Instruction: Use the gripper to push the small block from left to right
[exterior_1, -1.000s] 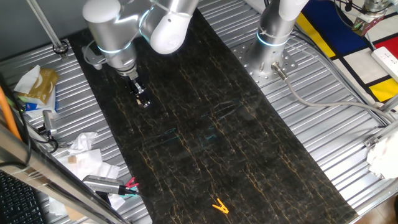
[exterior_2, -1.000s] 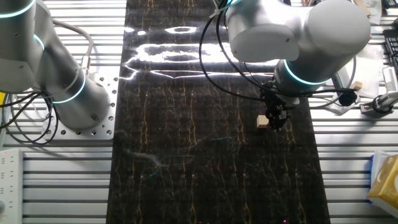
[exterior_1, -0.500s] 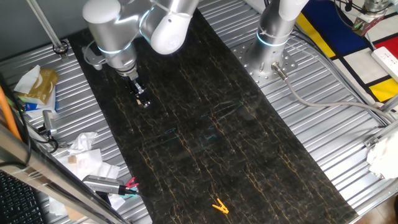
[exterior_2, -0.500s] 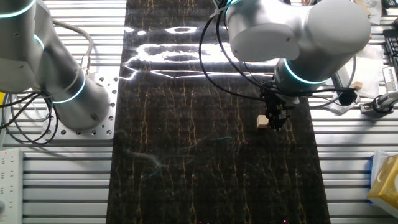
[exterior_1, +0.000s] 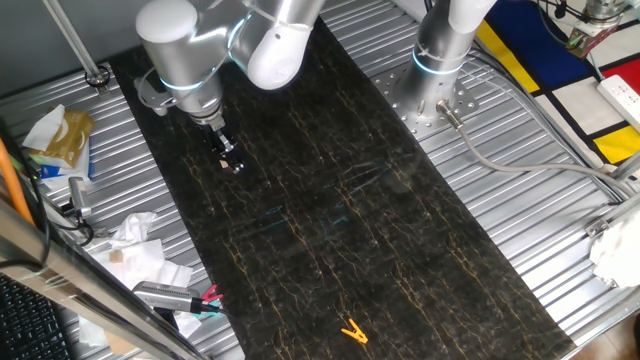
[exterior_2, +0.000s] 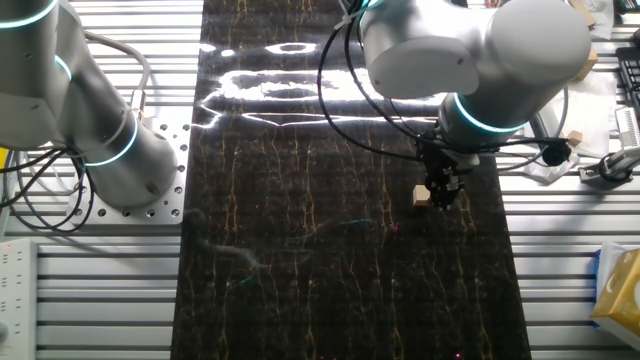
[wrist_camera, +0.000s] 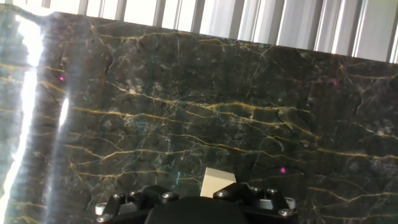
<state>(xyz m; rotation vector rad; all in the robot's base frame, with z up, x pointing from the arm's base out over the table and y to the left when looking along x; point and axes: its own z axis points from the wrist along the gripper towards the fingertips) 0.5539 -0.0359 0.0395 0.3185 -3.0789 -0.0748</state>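
From the hand view I see the small block (wrist_camera: 216, 183) just ahead of my claw (wrist_camera: 198, 200). They sit near one long edge of the dark marbled desk (exterior_2: 300, 250); I can't tell the jaws' state. No readable writing.

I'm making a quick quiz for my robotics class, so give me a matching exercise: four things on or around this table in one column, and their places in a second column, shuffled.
Things:
1. small pale tan wooden block
2. yellow-orange plastic clip
3. narrow black two-finger claw
4. round silver arm base with bolt holes

Places:
A. on the ribbed metal table beside the dark marble mat
B. lying alone far down the mat
C. right beside the claw tip
D. low over the mat, at the end of the silver arm

Pairs: 1-C, 2-B, 3-D, 4-A
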